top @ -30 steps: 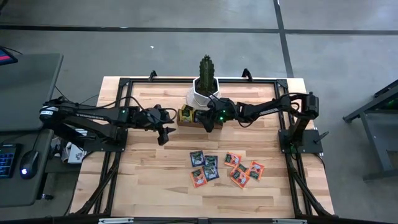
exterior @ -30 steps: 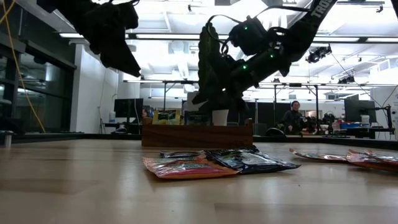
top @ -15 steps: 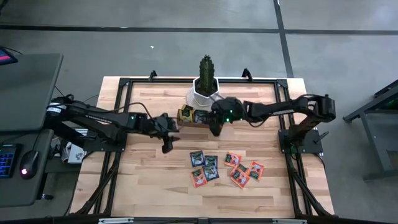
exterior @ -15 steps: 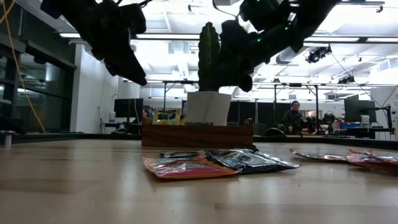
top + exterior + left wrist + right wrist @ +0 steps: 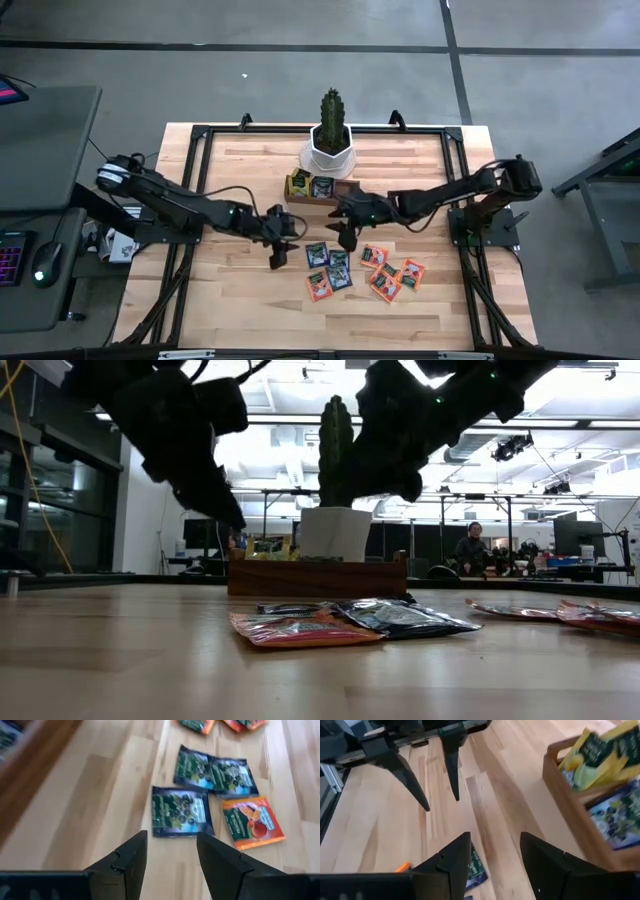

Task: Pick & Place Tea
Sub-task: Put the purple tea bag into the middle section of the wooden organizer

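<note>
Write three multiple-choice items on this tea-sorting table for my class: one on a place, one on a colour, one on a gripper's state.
1. Where does the potted cactus stand?
A. Behind the wooden tray
B. Among the loose sachets
C. On the floor

2. What colour is the sachet nearest the left gripper?
A. Yellow
B. Dark blue
C. Orange

3. How is the right gripper?
A. Shut on a sachet
B. Shut and empty
C. Open and empty

Answers:
1 A: the high view shows the pot at the table's far edge, just beyond the tray.
2 B: the left wrist view shows a dark blue packet just past the fingers.
3 C: the right wrist view shows bare wood between its spread fingers.
</note>
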